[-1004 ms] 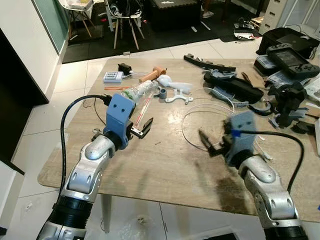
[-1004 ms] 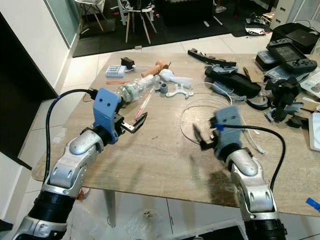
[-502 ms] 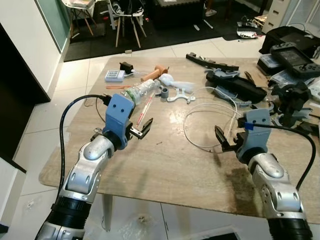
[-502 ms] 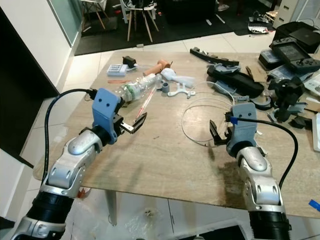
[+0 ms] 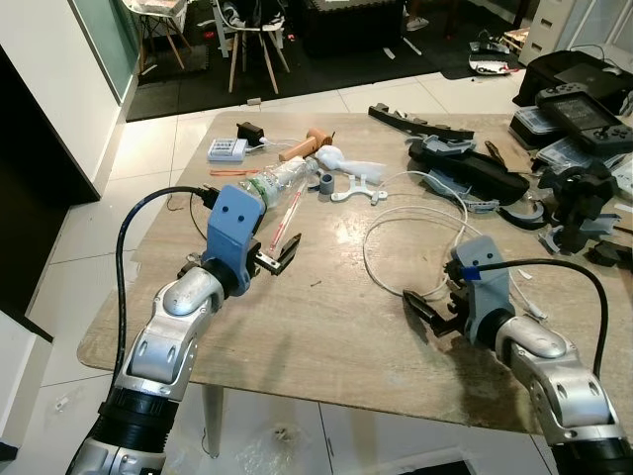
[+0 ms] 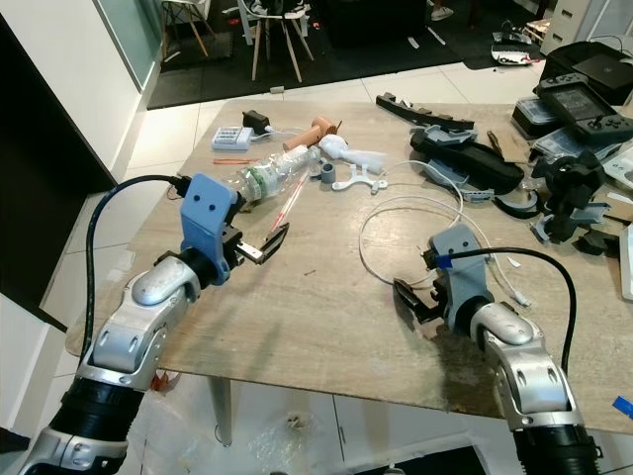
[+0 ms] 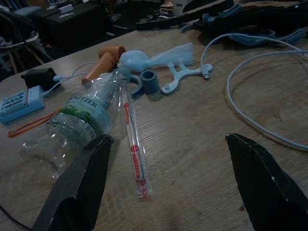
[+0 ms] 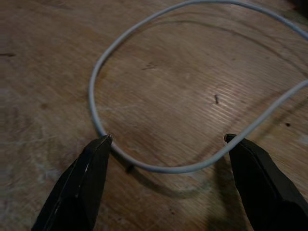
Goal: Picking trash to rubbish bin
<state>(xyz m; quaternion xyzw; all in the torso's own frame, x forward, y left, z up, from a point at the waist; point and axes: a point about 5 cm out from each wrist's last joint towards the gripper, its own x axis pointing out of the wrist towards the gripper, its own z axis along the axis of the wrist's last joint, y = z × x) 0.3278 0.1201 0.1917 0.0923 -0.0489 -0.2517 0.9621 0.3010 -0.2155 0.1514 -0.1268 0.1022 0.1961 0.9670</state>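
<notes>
A crushed clear plastic bottle (image 5: 277,181) lies at the far left of the wooden table (image 5: 326,336), with a thin red-striped tube (image 7: 134,154) beside it. My left gripper (image 5: 280,255) hovers open just short of the tube and bottle (image 7: 77,125), holding nothing. A crumpled white wrapper (image 5: 348,164) lies further back. A white cable (image 5: 396,223) loops across the middle of the table. My right gripper (image 5: 427,310) is low over the near bend of that cable (image 8: 159,167), open, with the bend lying between its fingertips (image 8: 103,144).
An orange handle (image 5: 300,146), a grey cylinder (image 5: 322,184) and a white bracket (image 5: 354,193) lie behind the bottle. Black cases and tools (image 5: 465,168) crowd the far right. The table's near edge runs just below both arms. Chairs (image 5: 252,40) stand beyond the table.
My right gripper has swung back towards me and dropped lower, over the near bend of the white cable. The left arm has stayed in place.
</notes>
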